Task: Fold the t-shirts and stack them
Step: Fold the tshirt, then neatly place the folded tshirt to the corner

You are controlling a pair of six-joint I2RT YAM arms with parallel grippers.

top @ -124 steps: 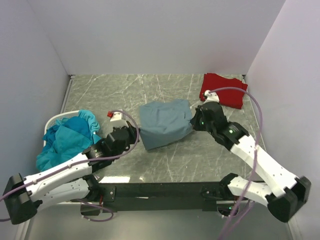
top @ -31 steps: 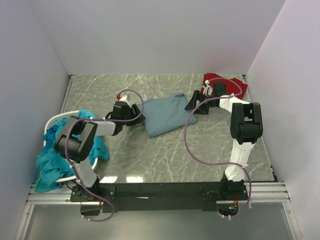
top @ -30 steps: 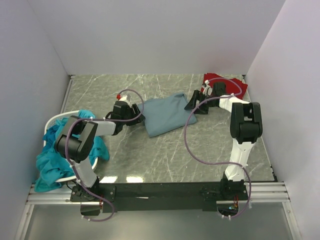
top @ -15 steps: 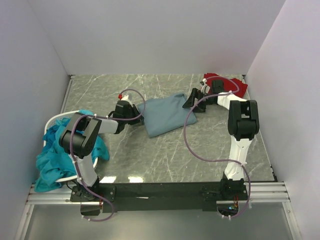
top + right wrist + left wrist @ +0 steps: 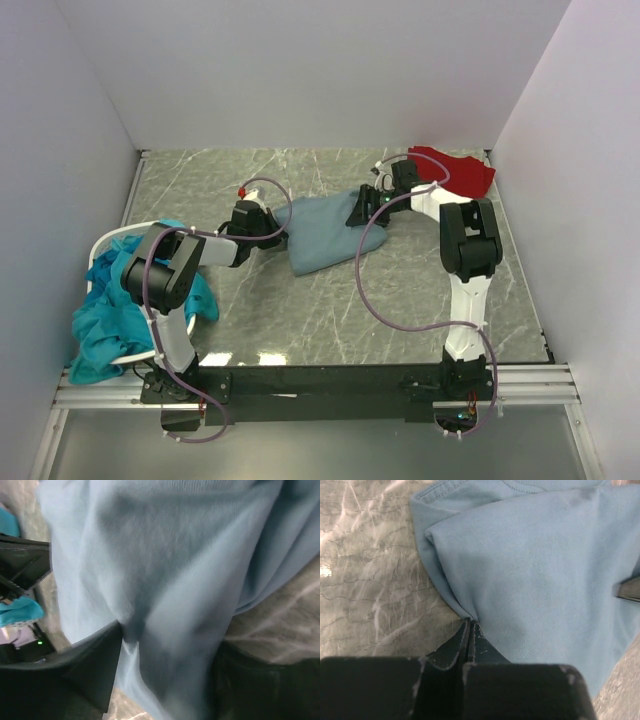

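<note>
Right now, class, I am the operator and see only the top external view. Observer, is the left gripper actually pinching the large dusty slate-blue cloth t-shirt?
Observer: Yes. In the left wrist view the left gripper is shut, its tips nipping a fold at the edge of the slate-blue t-shirt.
Operator: And the right gripper?
Observer: Its wrist view shows the right gripper with jaws wide apart and that shirt's cloth bunched between them, not pinched.
Operator: Is the left pinch on the stitched hem?
Observer: No; the stitched hem lies further off, away from the tips.
</note>
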